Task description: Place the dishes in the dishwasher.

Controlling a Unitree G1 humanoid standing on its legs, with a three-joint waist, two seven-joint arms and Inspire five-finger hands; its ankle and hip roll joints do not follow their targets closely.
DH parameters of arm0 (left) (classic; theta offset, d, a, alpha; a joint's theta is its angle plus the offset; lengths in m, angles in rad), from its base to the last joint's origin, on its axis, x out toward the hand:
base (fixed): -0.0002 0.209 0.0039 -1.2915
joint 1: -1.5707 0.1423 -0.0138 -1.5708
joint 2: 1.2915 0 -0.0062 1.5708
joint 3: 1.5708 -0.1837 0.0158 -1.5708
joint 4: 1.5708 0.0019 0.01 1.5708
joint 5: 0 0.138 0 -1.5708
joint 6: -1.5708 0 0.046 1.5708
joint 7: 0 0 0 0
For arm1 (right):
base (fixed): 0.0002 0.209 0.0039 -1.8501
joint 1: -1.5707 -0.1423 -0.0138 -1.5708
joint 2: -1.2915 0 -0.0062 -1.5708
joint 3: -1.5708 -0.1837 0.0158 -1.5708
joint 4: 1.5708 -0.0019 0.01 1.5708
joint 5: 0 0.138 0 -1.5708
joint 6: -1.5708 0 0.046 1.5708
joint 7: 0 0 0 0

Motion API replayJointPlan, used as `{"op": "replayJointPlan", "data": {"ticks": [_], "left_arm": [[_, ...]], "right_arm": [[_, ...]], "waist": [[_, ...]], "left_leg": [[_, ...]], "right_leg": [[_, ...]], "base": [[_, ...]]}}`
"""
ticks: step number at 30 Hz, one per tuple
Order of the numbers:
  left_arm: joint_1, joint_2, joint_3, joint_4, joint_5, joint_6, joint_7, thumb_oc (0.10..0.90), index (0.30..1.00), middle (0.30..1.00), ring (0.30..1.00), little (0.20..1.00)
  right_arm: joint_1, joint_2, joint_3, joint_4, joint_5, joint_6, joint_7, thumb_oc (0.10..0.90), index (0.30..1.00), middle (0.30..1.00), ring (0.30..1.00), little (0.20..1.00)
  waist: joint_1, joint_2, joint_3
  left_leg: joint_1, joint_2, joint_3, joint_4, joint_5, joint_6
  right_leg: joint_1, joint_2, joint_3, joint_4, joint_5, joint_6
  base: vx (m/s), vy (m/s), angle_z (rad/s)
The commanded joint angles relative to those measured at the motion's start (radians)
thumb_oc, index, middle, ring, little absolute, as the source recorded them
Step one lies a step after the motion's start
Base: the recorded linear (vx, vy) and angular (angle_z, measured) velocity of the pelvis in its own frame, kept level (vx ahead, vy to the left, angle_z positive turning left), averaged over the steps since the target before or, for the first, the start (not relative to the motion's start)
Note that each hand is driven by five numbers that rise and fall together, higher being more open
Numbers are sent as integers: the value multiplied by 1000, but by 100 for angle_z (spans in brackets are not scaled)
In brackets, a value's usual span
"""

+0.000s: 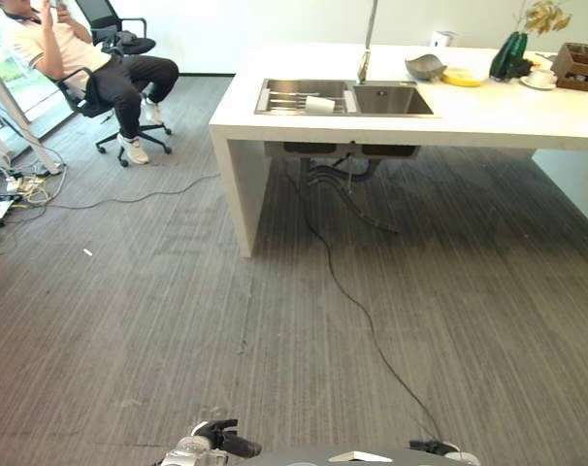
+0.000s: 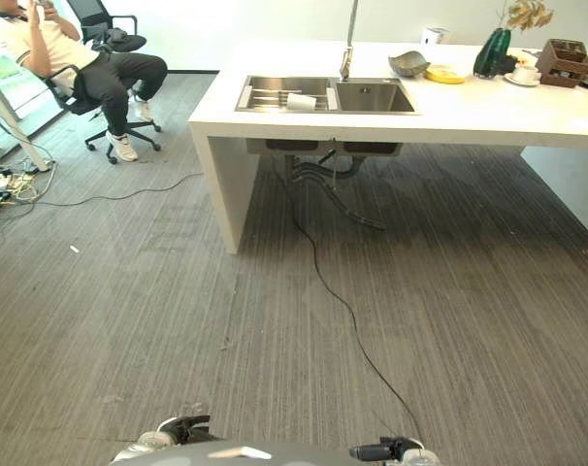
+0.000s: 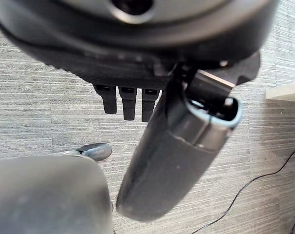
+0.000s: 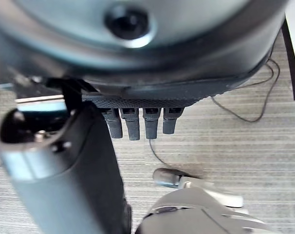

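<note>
Far ahead stands a white counter (image 1: 488, 116) with a double steel sink (image 1: 396, 100). A white cup (image 1: 319, 104) lies on the rack in the sink's left basin. On the counter behind the sink sit a grey bowl (image 1: 425, 67), a yellow plate (image 1: 463, 77) and a white cup on a saucer (image 1: 541, 79). My left hand (image 1: 221, 439) and right hand (image 1: 435, 449) hang low at the near edge, far from the counter. Both are open and hold nothing, with the left fingers (image 3: 128, 100) and the right fingers (image 4: 138, 124) straight over the grey carpet.
A person sits on a black office chair (image 1: 110, 73) at the far left. Power strips and cords (image 1: 13, 189) lie by the left wall. A green vase (image 1: 510, 55) and a brown box (image 1: 577, 64) stand on the counter's right end. Wide carpet (image 1: 178, 320) lies between me and the counter.
</note>
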Motion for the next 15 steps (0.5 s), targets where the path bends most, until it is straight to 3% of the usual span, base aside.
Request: {"op": "replayJointPlan", "data": {"ticks": [1,9,15], "left_arm": [[-88,-7,-20,4,-14,-42,-7,800,900,900,900,900],[-95,26,-49,-131,-20,-55,-12,800,900,900,900,900],[-121,34,-77,-100,70,-45,0,800,900,900,900,900]], "right_arm": [[-72,-62,-9,-6,10,-27,-7,800,900,900,900,900],[-86,-77,-20,-86,39,-45,-17,800,900,900,900,900],[-98,-85,5,-85,15,-42,-7,800,900,900,900,900]], "waist": [[19,19,-10],[29,10,-11],[31,3,-1]], "left_leg": [[-20,61,-62,3,-38,-88],[17,60,-64,3,-55,-87],[27,67,-67,3,-58,-88]], "right_leg": [[-34,-99,26,75,-55,111],[-1,-103,22,71,-68,115],[8,-97,29,65,-70,114]], "base": [[0,0,0],[31,13,3],[20,5,1]]}}
